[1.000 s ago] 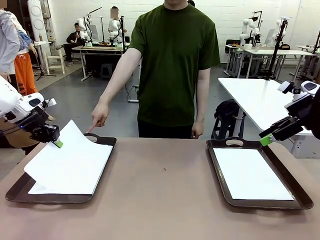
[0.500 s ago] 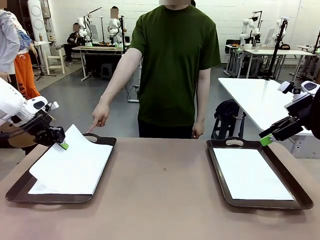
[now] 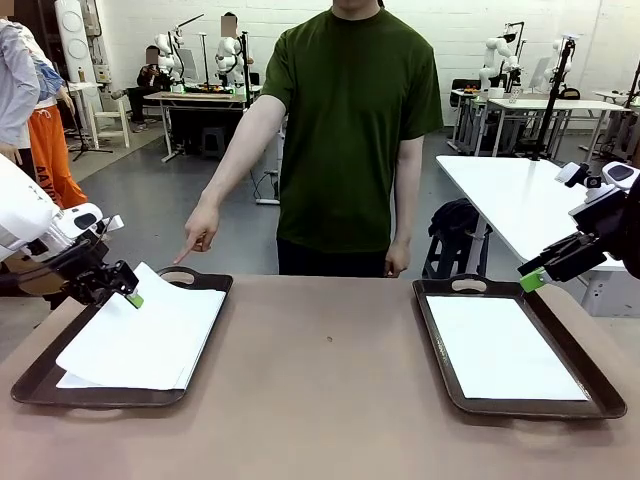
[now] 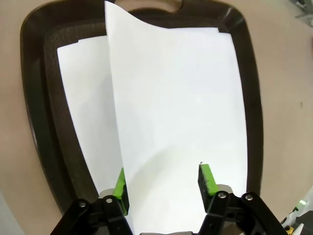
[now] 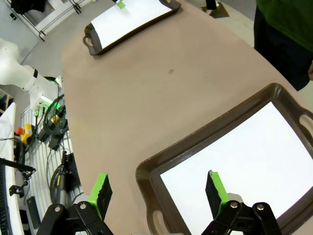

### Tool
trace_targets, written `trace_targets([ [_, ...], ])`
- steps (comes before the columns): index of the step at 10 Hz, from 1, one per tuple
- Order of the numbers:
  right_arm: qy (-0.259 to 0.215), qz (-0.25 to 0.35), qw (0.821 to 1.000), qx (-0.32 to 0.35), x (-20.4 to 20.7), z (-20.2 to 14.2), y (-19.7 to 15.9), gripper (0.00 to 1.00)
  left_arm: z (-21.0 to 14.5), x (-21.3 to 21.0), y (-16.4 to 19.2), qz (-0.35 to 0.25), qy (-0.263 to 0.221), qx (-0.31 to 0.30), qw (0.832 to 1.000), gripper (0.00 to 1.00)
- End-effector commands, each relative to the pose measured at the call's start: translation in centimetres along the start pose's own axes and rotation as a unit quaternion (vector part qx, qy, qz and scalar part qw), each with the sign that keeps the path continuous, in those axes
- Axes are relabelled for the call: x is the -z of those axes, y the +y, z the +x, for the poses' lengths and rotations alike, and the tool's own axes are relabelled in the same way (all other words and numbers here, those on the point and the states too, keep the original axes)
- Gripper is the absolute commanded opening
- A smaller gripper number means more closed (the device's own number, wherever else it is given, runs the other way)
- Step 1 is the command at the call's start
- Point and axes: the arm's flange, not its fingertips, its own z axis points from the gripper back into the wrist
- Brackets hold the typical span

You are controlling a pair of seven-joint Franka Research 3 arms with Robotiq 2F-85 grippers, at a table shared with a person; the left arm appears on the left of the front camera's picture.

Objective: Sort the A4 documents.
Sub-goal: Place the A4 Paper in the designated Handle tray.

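Note:
In the left tray [image 3: 40, 375] two white A4 documents lie skewed on each other. The top sheet [image 3: 145, 335] is loose and slightly curled at its far corner. My left gripper [image 3: 130, 295] hovers at that sheet's far left edge. In the left wrist view its jaws [image 4: 164, 183] are open, with the top sheet [image 4: 181, 98] between the green pads and the lower sheet [image 4: 83, 98] beneath. Another A4 document [image 3: 505, 345] lies flat in the right tray [image 3: 435, 340]. My right gripper [image 3: 533, 278] hangs open above that tray's far right corner, holding nothing.
A person in a green shirt stands at the far side. Their hand [image 3: 198, 235] points down at the left tray's far handle. The brown table [image 3: 320, 400] lies bare between the trays. The right wrist view shows the right tray's rim [image 5: 146, 171] and the far tray [image 5: 90, 39].
My left gripper has moved down and right, lowered the sheet onto the left tray and opened its jaws. The right arm and the person's pointing hand have stayed put.

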Motion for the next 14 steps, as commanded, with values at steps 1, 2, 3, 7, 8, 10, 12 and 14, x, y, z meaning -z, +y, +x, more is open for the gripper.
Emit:
trace_targets([
  [1, 0.002, -0.001, 1.000, -0.005, 0.15, -0.10, 0.05, 1.00, 0.00, -0.23, -0.41, 0.031, 0.012, 0.002, 0.999, 0.94],
  [2, 0.002, -0.001, 1.000, -0.005, 0.15, -0.10, 0.05, 1.00, 0.17, -0.26, -0.59, 0.035, 0.013, 0.010, 0.999, 0.98],
  [3, 0.002, -0.001, 1.000, -0.005, 0.15, -0.10, 0.05, 1.00, 0.21, -0.32, -0.66, 0.035, 0.012, 0.013, 0.999, 1.00],
  [7, 0.002, -0.001, 1.000, -0.005, 0.15, -0.10, 0.05, 1.00, -0.03, -0.59, -0.69, 0.035, 0.008, 0.013, 0.999, 1.00],
  [8, 0.002, -0.001, 1.000, -0.005, 0.15, -0.10, 0.05, 1.00, -0.14, -0.51, -0.71, 0.034, 0.007, 0.012, 0.999, 1.00],
  [10, 0.002, -0.001, 1.000, -0.005, 0.15, -0.10, 0.05, 1.00, 0.14, -0.30, -0.24, 0.025, 0.010, 0.021, 0.999, 1.00],
  [12, 0.002, -0.001, 1.000, -0.005, 0.15, -0.10, 0.05, 1.00, 0.14, -0.30, -0.24, 0.025, 0.010, 0.021, 0.999, 1.00],
  [14, 0.002, -0.001, 1.000, -0.005, 0.15, -0.10, 0.05, 1.00, 0.14, -0.30, -0.24, 0.025, 0.010, 0.021, 0.999, 1.00],
])
